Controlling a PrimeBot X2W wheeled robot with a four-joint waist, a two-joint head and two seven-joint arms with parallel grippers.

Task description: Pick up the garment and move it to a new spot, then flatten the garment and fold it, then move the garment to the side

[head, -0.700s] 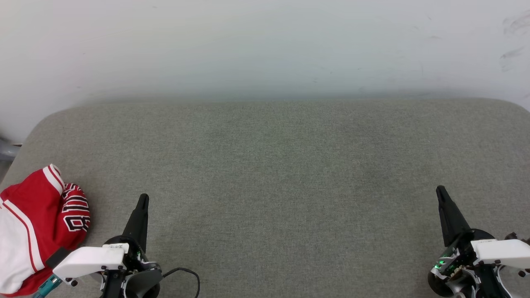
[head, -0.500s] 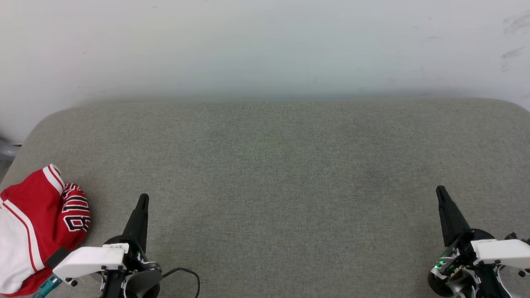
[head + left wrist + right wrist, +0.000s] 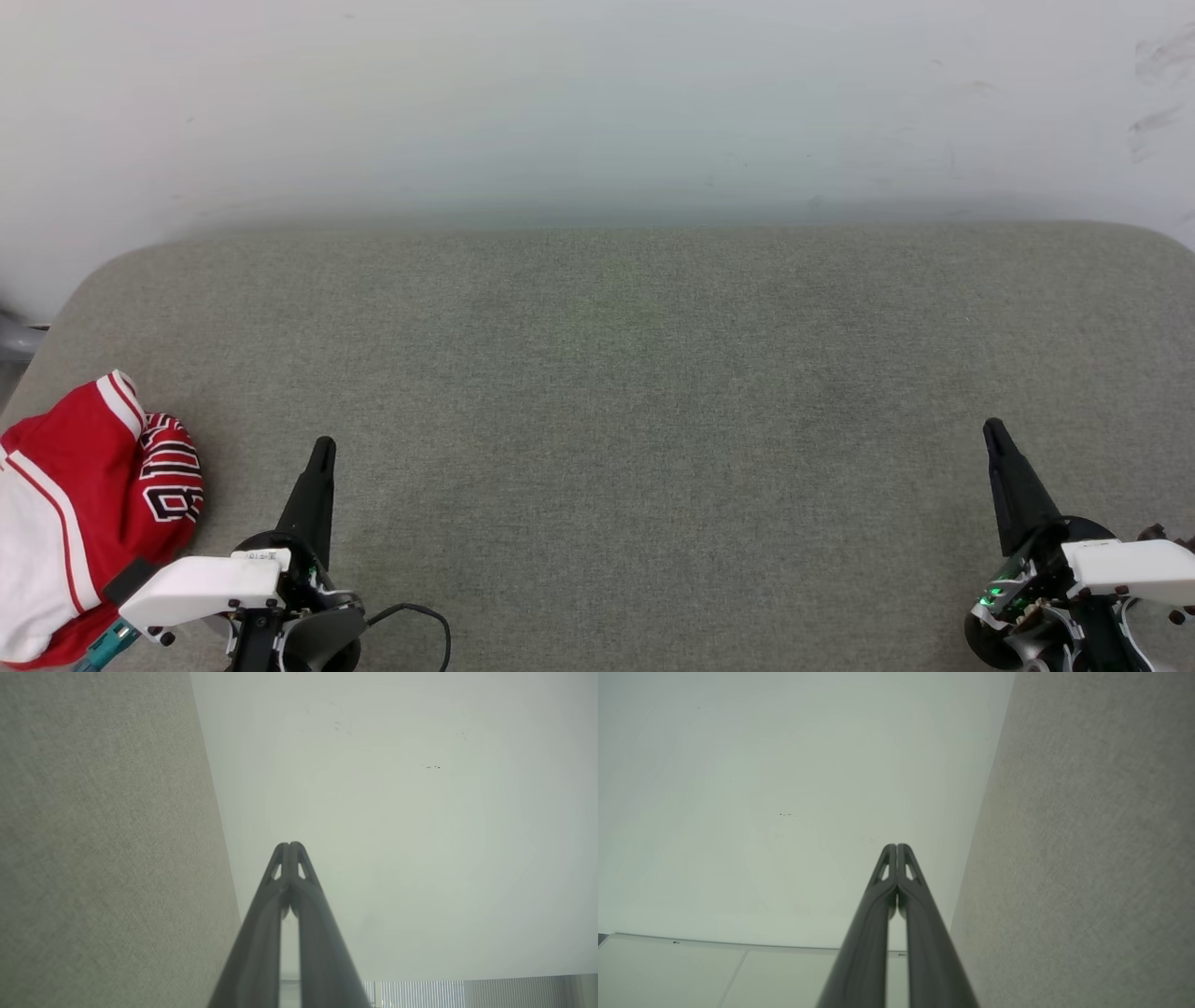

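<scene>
Grey cushion point(image 3: 607, 373); grippers point(image 3: 323, 445) point(image 3: 991, 427) closed, tips forward.

Plain indoor test room, lab-like rather than domestic. Evidence: broad grey fabric-covered bench point(image 3: 653, 373) with rounded corners, set against bare white wall point(image 3: 597, 112) bearing scuff marks; pale slatted blinds point(image 3: 420, 994) to one side.

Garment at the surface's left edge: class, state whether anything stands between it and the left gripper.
Nothing visible does. The garment lies bunched at the left edge of the grey padded surface, and the left gripper, jaws shut, is just to its right, with bare surface between them.
</scene>
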